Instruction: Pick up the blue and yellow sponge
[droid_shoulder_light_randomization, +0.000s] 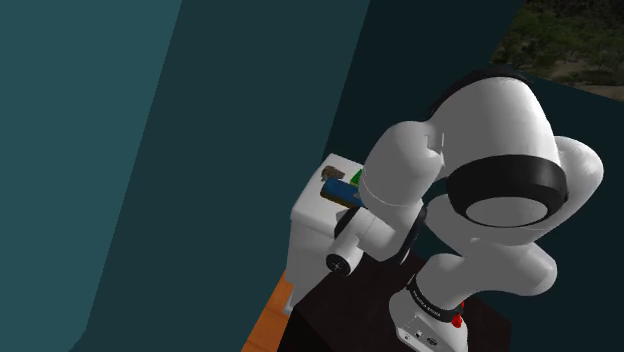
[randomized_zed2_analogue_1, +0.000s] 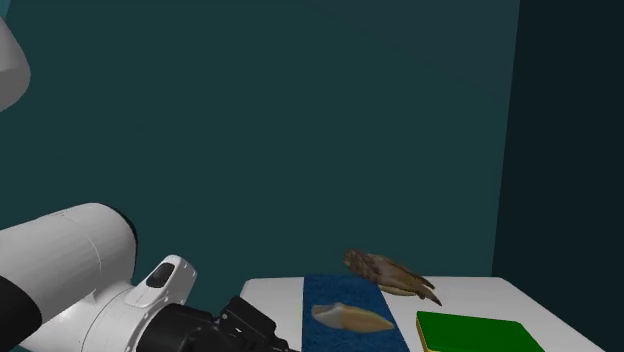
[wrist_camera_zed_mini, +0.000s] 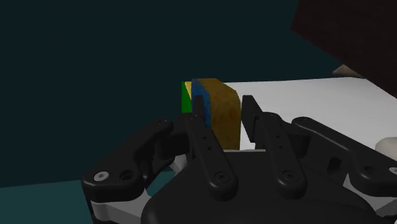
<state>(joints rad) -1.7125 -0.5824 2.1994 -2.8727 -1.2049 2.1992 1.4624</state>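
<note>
The hand (wrist_camera_zed_mini: 222, 107) clasps the sponge (wrist_camera_zed_mini: 221, 95); its lower end is hidden.

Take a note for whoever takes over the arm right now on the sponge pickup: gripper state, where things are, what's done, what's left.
The gripper straddles the blue and yellow sponge; whether it is clamped on it cannot be told.
The sponge is lying flat at the end of the white table, with a green block behind it.
Done: approach, with the gripper lined up around the sponge.
Left: confirm the grip, then lift. No lift clear of the table is evident yet.
</note>
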